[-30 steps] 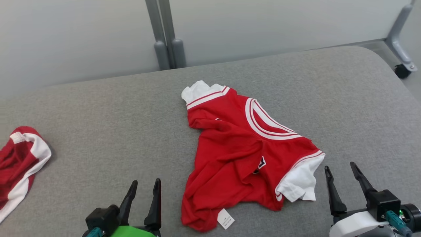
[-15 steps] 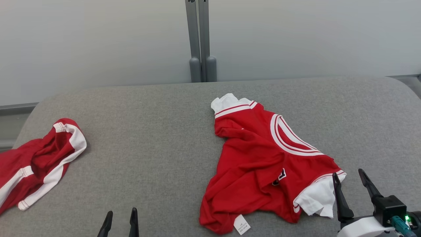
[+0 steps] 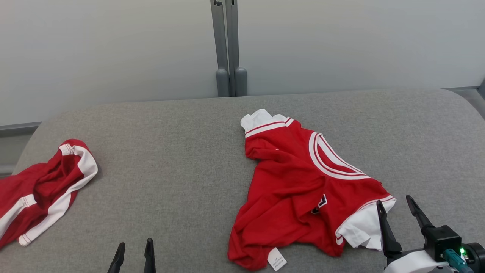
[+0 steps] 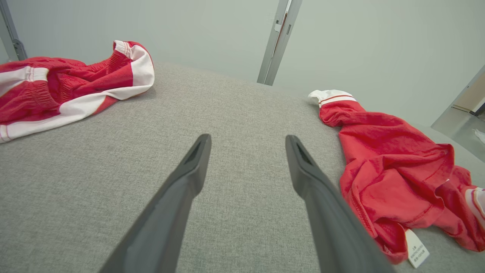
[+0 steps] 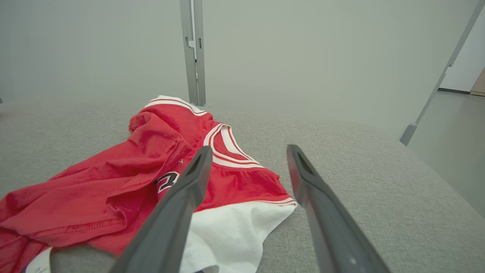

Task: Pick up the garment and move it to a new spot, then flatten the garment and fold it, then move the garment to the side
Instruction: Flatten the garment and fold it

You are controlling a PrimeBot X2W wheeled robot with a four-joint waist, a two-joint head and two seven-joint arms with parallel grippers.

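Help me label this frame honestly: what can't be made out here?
Care tag on the red shirt: print too small, head view.
Black print on its chest: tucked into creases, head and right wrist views.
Second red garment: cut off by the left edge, head and left wrist views.
Left gripper: body below the bottom edge, head view.

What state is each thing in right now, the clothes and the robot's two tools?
Shirt: crumpled, unfolded, lying on the grey pad.
Shorts: bunched up at the pad's left end.
Left tool: open, empty.
Right tool: open, empty, beside the shirt's white sleeve.
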